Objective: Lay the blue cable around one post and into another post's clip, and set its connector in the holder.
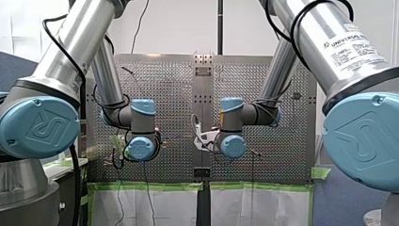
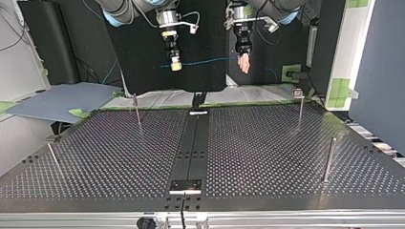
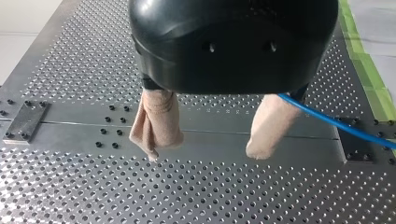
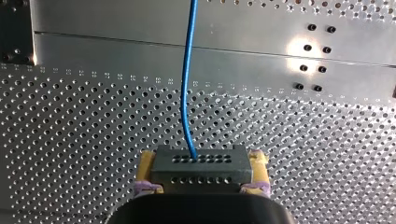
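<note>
High above the table in the top view, the blue cable (image 2: 205, 61) runs level between my two grippers. My right gripper (image 2: 175, 66), at that view's left, has yellow pads. In the right wrist view it (image 4: 201, 163) is shut on the black connector (image 4: 201, 167), and the cable (image 4: 187, 93) leaves the connector's face. My left gripper (image 2: 244, 63) is at the top view's right. Its beige-padded fingers (image 3: 159, 123) stand wide apart, so my left gripper (image 3: 205, 151) is open. The cable (image 3: 327, 119) comes out from behind one finger, and none of it lies in the gap.
Thin upright posts stand on the perforated table (image 2: 267, 157): one (image 2: 137, 110) and another (image 2: 300, 107) at the far side, one (image 2: 328, 160) and another (image 2: 53, 160) nearer. A small plate (image 2: 186, 185) sits on the dark centre strip near the front edge.
</note>
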